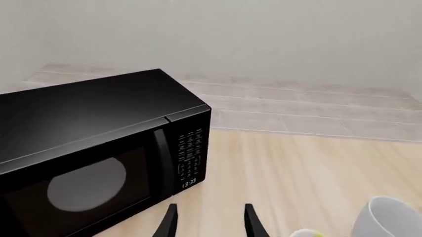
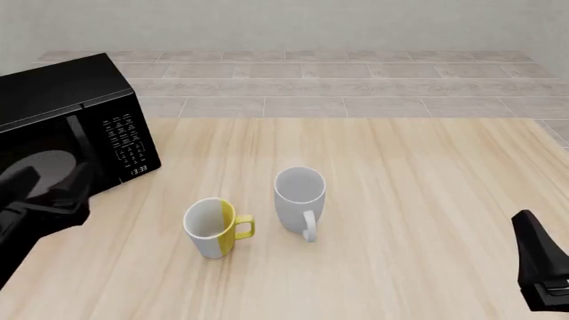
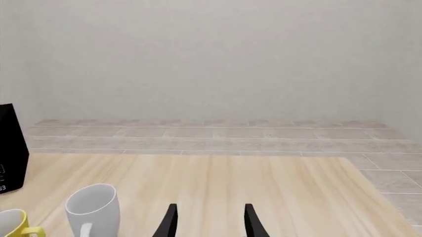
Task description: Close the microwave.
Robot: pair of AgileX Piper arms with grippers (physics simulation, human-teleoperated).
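The microwave (image 1: 99, 143) is a glossy black box at the table's left (image 2: 71, 120). Its windowed door lies flush with the button panel (image 1: 189, 153), and the display reads 13:33. My left gripper (image 1: 211, 223) is open and empty. It hangs just in front of the microwave's front right corner, a short gap away from the door. In the front view the left gripper shows as a dark shape (image 2: 40, 197) over the door. My right gripper (image 3: 211, 222) is open and empty at the table's near right (image 2: 540, 263), far from the microwave. Only the microwave's edge (image 3: 10, 148) shows in the right wrist view.
A yellow-and-white mug (image 2: 213, 228) and a white mug (image 2: 300, 198) stand mid-table, to the right of the microwave. The light wooden table (image 2: 418, 173) ends at a tiled floor and a pale wall behind.
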